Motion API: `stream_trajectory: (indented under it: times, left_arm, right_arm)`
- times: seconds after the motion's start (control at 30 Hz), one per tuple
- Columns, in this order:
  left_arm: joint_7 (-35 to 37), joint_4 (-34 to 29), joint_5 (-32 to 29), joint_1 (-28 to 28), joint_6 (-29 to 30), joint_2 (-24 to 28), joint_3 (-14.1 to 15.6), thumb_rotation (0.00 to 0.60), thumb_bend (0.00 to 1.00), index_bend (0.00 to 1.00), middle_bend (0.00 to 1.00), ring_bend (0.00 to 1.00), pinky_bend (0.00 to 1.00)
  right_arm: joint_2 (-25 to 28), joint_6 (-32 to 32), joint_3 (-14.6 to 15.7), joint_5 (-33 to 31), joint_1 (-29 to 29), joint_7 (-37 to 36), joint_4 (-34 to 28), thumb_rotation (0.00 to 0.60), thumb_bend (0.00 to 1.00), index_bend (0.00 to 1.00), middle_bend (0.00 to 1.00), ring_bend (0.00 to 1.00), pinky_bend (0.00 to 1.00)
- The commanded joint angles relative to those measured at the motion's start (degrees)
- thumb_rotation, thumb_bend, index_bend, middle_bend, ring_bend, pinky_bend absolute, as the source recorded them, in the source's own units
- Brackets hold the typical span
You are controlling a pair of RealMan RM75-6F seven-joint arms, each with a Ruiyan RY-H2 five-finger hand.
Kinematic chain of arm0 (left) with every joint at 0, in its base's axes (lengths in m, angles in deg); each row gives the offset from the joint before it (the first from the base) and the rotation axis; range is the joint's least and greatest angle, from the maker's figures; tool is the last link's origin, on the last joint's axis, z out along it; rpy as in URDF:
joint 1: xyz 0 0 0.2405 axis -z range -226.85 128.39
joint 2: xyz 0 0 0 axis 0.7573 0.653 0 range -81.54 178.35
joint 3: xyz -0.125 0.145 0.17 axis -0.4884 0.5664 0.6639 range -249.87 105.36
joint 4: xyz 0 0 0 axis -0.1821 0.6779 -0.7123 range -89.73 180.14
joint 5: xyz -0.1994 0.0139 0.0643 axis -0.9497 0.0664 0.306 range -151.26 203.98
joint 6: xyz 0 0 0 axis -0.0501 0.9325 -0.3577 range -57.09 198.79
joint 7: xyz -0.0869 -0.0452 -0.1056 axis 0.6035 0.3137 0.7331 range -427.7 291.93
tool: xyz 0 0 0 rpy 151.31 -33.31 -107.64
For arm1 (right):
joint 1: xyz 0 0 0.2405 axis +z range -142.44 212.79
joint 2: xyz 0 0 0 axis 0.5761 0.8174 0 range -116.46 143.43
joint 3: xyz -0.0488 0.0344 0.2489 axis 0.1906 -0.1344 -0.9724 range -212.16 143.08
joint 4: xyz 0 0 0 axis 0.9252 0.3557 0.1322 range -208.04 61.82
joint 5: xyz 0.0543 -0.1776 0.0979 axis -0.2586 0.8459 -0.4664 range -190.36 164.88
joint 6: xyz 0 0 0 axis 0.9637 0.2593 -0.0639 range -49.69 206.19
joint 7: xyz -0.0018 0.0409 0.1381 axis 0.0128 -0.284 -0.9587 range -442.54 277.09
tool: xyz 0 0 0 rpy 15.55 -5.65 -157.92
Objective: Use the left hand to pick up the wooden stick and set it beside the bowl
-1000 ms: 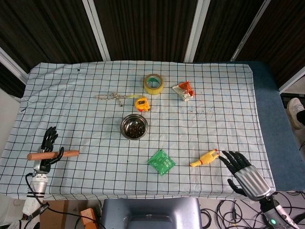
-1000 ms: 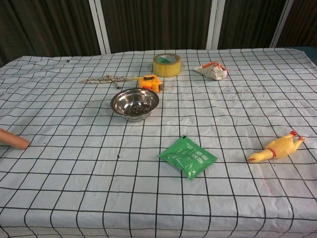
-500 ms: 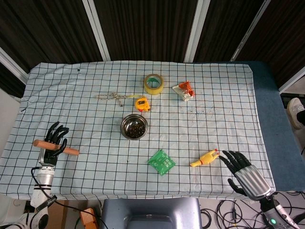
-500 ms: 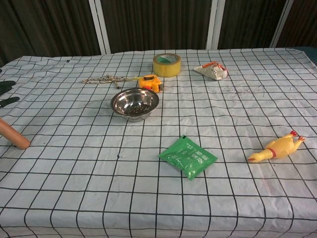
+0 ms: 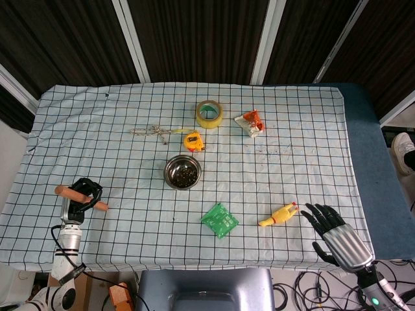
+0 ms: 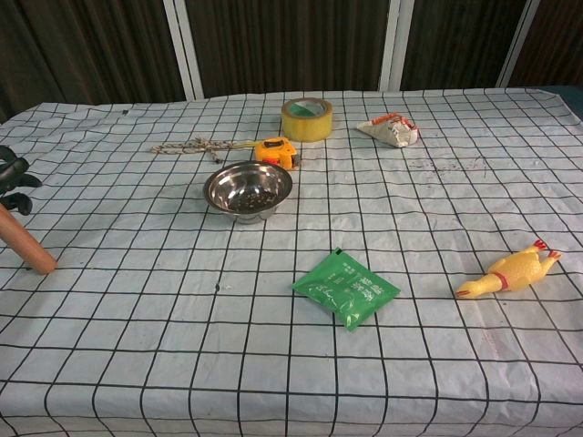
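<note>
Fingers of the left robot hand (image 5: pixel 82 196) wrap the wooden stick (image 5: pixel 67 192) near the counter's (image 5: pixel 292 129) left edge; right robot hand (image 5: pixel 334 232) spread wide, holding nothing.

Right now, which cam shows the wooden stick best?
Head view: the whole wooden stick shows, both ends sticking out of the left hand gripping its middle. Chest view cuts it at the left frame edge, showing only one end and some fingertips.
</note>
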Motion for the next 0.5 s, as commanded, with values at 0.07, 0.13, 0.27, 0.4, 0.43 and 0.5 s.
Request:
stream_trajectory:
  times: [0.07,0.13,0.27,0.4,0.43,0.5]
  left_arm:
    - [-1.6,-0.94,0.12,0.36,-0.58,0.27,-0.03,0.511,0.21,0.62,0.77,0.5,0.66]
    - [-1.99,-1.23,0.01,0.39,-0.7,0.27,-0.1,0.478,0.21,0.64,0.77,0.51,0.66]
    - [-2.45,-1.45,-0.27,0.43,-0.84,0.18,-0.32,0.453,0.21,0.72,0.85,0.59,0.74]
    - [-4.42,-1.38,-1.06,0.53,-0.87,-0.57,-0.97,0.493,0.22,0.87,0.98,0.75,0.95]
    - [-4.76,-1.46,-1.51,0.52,-0.78,-0.89,-1.4,0.537,0.24,0.9,1.0,0.78,0.98]
    - [-4.94,-1.37,-1.3,0.64,-1.14,-0.81,-1.24,0.595,0.3,0.94,1.0,0.82,1.0]
  right_arm:
    - [0.03,0.06,-0.02,0.02,-0.04,0.0,-0.01,0.6,0.39,0.0,0.0,0.0,0.11]
    - [0.06,0.07,-0.02,0.03,-0.05,-0.03,-0.01,0.6,0.39,0.0,0.0,0.0,0.11]
    - [0.07,0.03,-0.03,0.04,-0.04,-0.06,-0.01,0.6,0.39,0.0,0.0,0.0,0.11]
    - [0.11,0.04,0.0,0.1,-0.09,0.01,-0.05,0.6,0.39,0.0,0.0,0.0,0.11]
    - [0.14,0.1,0.02,0.18,-0.11,0.04,-0.09,0.6,0.39,0.0,0.0,0.0,0.11]
    - [0.2,0.17,0.07,0.29,-0.15,0.0,-0.15,0.6,0.39,0.0,0.0,0.0,0.11]
